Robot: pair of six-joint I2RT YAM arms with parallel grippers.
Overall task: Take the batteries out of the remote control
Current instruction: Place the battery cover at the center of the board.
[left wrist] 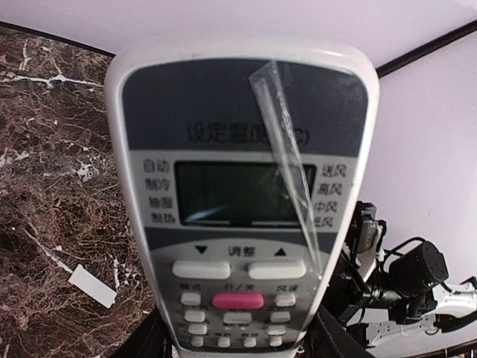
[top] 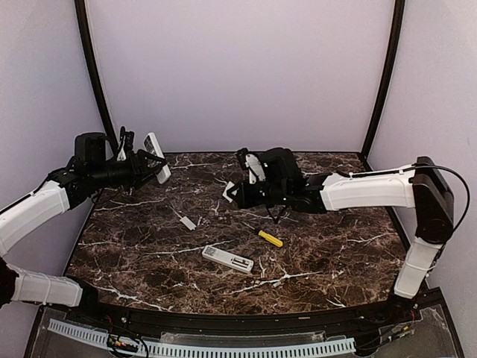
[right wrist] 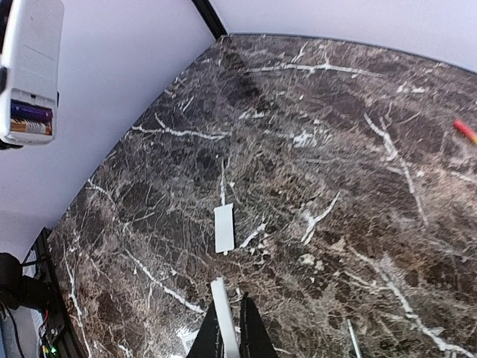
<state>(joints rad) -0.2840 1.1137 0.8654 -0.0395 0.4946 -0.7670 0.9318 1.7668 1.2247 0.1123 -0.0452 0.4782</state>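
1. Dark marbled tabletop [top: 335,253], lilac walls behind. A second remote [top: 227,259] lies on the near side of the right pincer [right wrist: 227,321], its bay uncovered.
2. Yellow-handled tool [top: 270,238]: on the table, near the right pincer, also on its near side.
3. Loose cover plate [top: 186,221]: flat on the table between the two pincers.
4. Right pincer: jaws closed on a thin white plate [right wrist: 223,306], held edge-on above the table.
5. Left pincer [left wrist: 237,343]: clamped on the lower body of the raised remote [left wrist: 238,149], well apart from the right pincer.
6. Batteries [right wrist: 30,119]: seated in the raised remote's open bay, facing the right pincer.
7. Probable step: discard the plate, then extract the cells. Release the plate clear of the work area, keep the bay steadily presented, and lift each cell by one end.
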